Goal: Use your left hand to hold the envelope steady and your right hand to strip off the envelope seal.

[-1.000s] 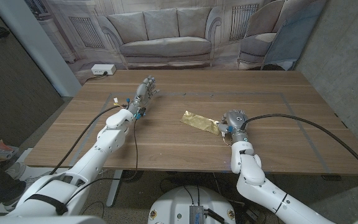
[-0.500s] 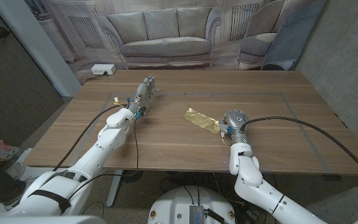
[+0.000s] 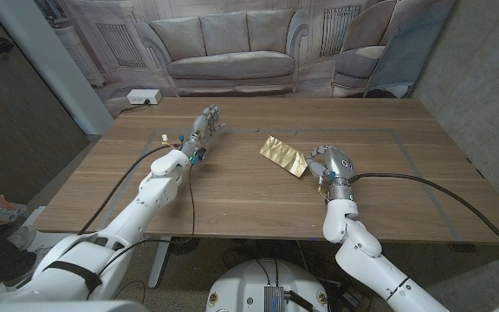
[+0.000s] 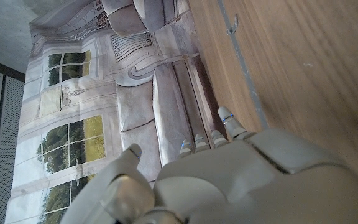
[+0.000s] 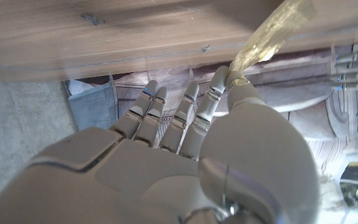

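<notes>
Behind the wooden table hangs a backdrop printed with a sofa. Towards the far left corner, the left hand holds nothing, fingers extended. Right of centre, the gold envelope is pinched at one corner by the right hand.

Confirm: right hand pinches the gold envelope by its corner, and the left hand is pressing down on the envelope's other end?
Not quite. The right hand does hold the gold envelope by its near corner, but the left hand is not on it: the head view shows it well apart from the envelope, over bare table.
</notes>
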Tool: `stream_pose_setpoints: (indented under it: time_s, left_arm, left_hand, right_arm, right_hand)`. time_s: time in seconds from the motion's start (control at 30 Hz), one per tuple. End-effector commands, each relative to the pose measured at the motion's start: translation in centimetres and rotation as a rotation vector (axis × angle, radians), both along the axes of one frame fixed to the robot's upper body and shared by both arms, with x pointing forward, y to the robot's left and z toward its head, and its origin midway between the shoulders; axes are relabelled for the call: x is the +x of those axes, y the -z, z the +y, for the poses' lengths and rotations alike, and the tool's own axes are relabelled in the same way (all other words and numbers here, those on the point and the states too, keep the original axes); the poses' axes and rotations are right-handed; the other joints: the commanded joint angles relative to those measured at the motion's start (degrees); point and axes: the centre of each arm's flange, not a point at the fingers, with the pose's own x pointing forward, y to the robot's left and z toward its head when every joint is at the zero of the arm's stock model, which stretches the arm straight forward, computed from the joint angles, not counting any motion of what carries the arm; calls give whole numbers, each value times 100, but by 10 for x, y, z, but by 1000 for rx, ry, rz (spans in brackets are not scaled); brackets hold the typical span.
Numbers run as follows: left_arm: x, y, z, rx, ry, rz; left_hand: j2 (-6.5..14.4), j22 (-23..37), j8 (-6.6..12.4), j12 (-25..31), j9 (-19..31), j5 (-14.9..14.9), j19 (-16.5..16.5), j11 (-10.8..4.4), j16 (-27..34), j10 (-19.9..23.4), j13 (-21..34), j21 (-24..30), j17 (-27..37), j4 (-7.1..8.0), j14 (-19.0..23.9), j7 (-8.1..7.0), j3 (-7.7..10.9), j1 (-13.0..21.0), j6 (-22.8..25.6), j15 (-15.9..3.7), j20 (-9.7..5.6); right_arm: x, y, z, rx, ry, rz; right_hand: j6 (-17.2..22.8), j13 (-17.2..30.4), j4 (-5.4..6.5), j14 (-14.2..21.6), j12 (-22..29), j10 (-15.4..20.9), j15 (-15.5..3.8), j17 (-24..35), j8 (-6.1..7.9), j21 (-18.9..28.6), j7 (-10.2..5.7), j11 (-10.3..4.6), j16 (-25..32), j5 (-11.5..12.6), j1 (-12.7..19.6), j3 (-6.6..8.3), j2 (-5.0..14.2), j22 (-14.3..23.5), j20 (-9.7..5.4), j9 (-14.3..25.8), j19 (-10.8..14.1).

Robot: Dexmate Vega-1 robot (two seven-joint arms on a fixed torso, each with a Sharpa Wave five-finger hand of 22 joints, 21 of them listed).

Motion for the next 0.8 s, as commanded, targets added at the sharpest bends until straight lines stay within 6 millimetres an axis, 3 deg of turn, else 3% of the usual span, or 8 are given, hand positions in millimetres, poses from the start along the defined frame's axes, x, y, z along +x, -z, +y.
stream_pose_setpoints:
  time_s: [0.03, 0.43, 0.67, 0.8]
  left_arm:
    - [-4, -9, -7, 22, 6, -17]
    - [-10, -27, -13, 86, 31, -51]
    - [-14, -40, -14, 127, 28, -74]
    - [-17, -49, -14, 174, 33, -88]
  left_hand:
    - [142, 33, 22, -1, 32, -27, -887, 26, -4, -31, 33, -27, 12, -39, -292, -47, -17, 31, -12, 28, 42]
    - [-54, 27, 70, 7, 27, -68, -858, 38, -10, -15, 32, -79, 2, -155, -289, -133, -71, 133, 139, 11, 9]
    - [-269, 22, 111, 1, 26, -128, -859, 30, -28, -38, 32, -170, -11, -396, -321, -106, -90, 411, 313, 32, 19]
    - [-379, 28, 166, 12, 37, -183, -800, 78, -20, -18, 33, -221, -12, -624, -295, -37, -66, 714, 515, 79, 95]
  right_arm:
    - [-10, -10, -18, 157, -112, -77]
    - [-26, -32, -18, 125, -180, -178]
    - [-28, -35, -20, 103, -214, -173]
    - [-29, -36, -20, 92, -232, -168]
  right_hand:
    - [-20, 27, 13, -6, -46, -8, -974, 10, 42, 20, -97, -61, 10, -44, 8, -34, 61, 26, -219, 71, -46]
    - [-70, 56, 38, -108, -84, -115, -968, -17, 74, 0, -121, -96, -73, -67, 5, -99, 70, 61, -406, 175, -175]
    - [-74, 71, 50, -191, -105, -192, -944, -28, 91, -5, -129, -117, -118, -64, 2, -146, 57, 78, -451, 230, -230]
    - [-80, 77, 54, -234, -115, -228, -935, -32, 94, -9, -130, -123, -136, -60, 0, -168, 50, 84, -454, 251, -260]
